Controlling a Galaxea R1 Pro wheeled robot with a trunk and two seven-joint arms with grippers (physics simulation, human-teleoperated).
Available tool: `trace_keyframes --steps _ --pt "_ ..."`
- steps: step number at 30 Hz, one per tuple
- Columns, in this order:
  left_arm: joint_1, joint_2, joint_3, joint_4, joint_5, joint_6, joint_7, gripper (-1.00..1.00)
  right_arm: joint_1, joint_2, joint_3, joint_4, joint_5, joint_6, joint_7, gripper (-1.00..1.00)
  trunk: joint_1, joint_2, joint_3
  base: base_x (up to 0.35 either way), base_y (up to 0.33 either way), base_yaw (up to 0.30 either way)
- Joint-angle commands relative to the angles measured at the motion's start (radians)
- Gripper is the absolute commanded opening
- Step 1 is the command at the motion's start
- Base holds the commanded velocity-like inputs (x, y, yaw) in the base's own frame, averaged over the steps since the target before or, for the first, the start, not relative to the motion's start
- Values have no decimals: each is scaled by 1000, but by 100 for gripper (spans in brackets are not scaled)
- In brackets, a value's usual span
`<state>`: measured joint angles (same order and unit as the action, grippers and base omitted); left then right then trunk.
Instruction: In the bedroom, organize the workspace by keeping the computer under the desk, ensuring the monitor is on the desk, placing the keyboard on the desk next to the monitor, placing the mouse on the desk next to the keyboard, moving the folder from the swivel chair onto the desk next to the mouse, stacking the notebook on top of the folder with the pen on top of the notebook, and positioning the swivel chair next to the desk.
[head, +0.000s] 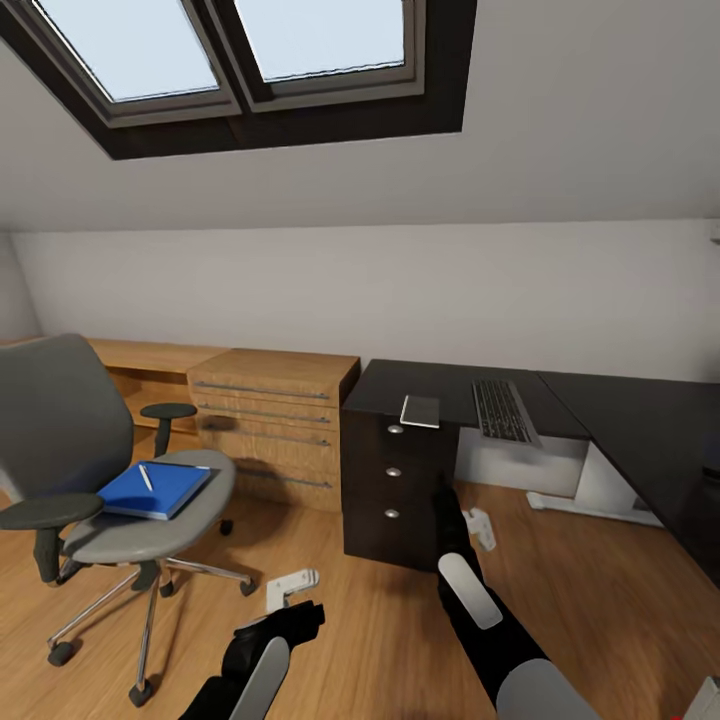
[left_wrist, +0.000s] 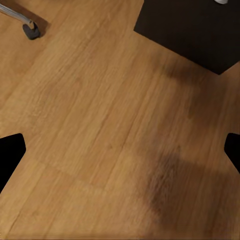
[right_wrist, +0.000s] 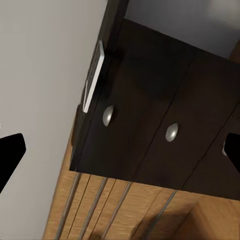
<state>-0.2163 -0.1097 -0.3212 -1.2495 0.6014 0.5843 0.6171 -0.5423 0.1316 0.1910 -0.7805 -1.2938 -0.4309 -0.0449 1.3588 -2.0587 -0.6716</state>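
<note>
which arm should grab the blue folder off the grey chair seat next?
Left, probably. The flat bright-blue folder lies on the grey swivel chair at the robot's left. The left gripper hangs open just beside the chair base; the right gripper points at the black drawer unit, farther off.

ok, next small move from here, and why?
Probably turn toward the swivel chair and reach the left gripper for the folder. It lies on the seat with the pen on top, while the keyboard is already on the desk. Both grippers hang open over the floor, holding nothing.
</note>
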Motion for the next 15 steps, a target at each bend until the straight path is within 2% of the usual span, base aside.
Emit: trace_keyframes --steps 1,4,5,8,9,10,11,13,14,15 --pt "-1 0 -2 0 10 1 10 100 -1 -1 5 0 -3 -6 -5 100 -4 7 2 -7 -1 0" --pt "0 1 -2 2 10 0 10 100 0 -3 6 0 14 -6 -4 100 -16 28 11 -4 0 0" --pt "0 2 -2 3 9 -1 10 100 3 -26 6 3 67 -6 -5 100 -19 35 15 -2 0 0" --pt "0 4 -2 5 8 -1 9 100 12 -60 7 18 141 -7 -5 100 -31 56 24 -1 0 0" --pt "0 4 -2 7 7 -1 9 100 21 -73 8 35 183 -7 -4 100 -35 63 27 0 0 0" --pt "0 5 -2 7 7 -1 9 100 27 -78 8 45 203 -7 -4 100 -39 70 30 0 0 0" --pt "0 6 -3 14 8 -1 9 100 53 -88 11 94 280 -10 -4 100 -42 77 33 0 0 0" --pt "0 7 -3 24 9 -2 9 100 67 -90 12 125 321 -12 -4 100 -50 91 40 0 0 0" --pt "0 7 -3 42 9 -3 9 100 80 -91 13 161 362 -13 -3 100 -54 98 43 0 0 0" --pt "0 8 -3 55 9 -4 9 100 85 -91 13 181 382 -14 -3 100 -58 105 46 0 0 0"
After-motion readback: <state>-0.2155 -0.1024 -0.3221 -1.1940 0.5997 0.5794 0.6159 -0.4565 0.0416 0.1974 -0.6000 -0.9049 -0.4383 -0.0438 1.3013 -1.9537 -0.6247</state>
